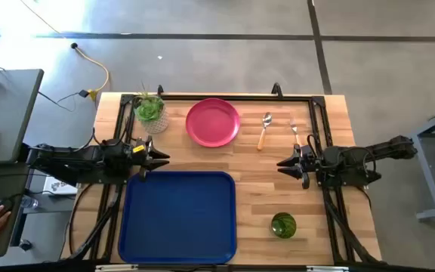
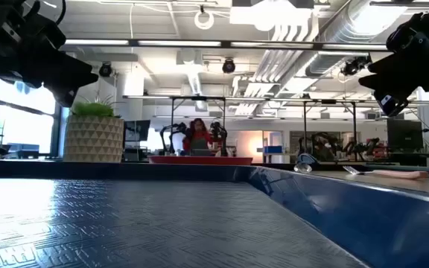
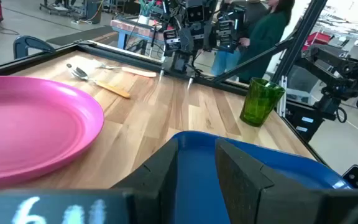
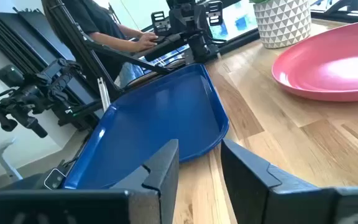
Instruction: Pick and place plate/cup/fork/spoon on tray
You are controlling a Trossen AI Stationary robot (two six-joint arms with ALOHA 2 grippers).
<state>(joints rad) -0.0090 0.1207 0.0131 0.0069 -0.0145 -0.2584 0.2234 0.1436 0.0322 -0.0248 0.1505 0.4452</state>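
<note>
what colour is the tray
Dark blue tray, with a ribbed textured floor; clearest in the low view.

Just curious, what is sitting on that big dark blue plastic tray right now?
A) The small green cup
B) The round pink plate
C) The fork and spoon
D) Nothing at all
D: the large rectangular dark blue plastic tray is bare, with the round pink plate, the small dark green translucent cup, the orange-handled metal spoon and the orange-handled metal fork all lying on the wooden table around it.
</note>
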